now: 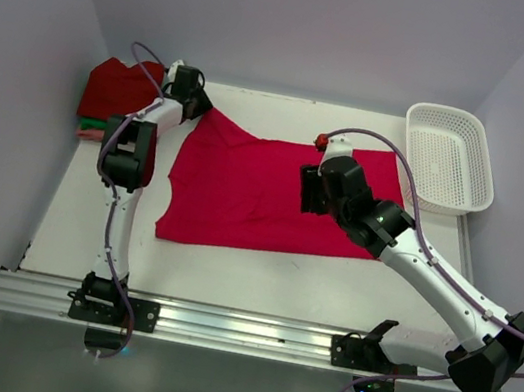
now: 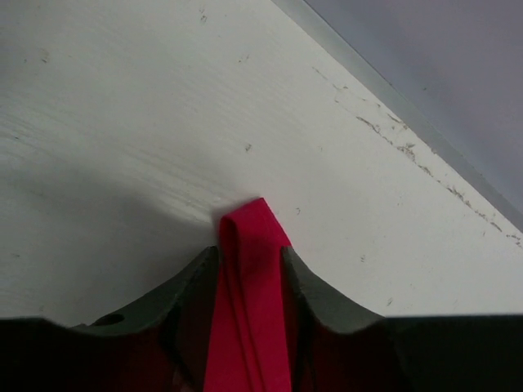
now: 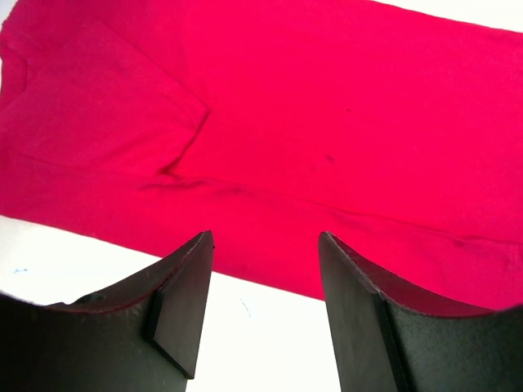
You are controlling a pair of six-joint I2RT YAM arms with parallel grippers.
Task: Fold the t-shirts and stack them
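Top external view gave me the crimson t-shirt [image 1: 262, 196] lying open and mostly flat across the middle of the tabletop [image 1: 257, 282]. One corner of it was drawn out toward the far left corner. On the left wrist camera, a narrow doubled fold of that same cloth [image 2: 253, 278] ran up between the left fingers [image 2: 184, 302]. It filled the gap between the pads, which were still closing on the shirt's corner, just above the bare surface.

On the right wrist camera, the right fingers [image 3: 176, 302] stood apart with nothing between them. They hung over an edge of the shirt [image 3: 327, 122], with a strip of white tabletop showing in the gap. A sleeve lay turned in on the cloth, and a few shallow creases ran along it.

Beyond the shirt, the folded t-shirts [image 1: 112, 94] sat stacked in the far left corner, a dark red one on top with slivers of green and salmon pink under it. The white basket [image 1: 448, 158] rested at the far right corner, right beside the cloth.

By my reckoning the job was well along: several shirts were folded and stacked, and this crimson one was the only one I could see unfolded. Its folding had barely begun, with one corner about to be gripped and no fold laid. Folding it down and setting it on the stack remained.
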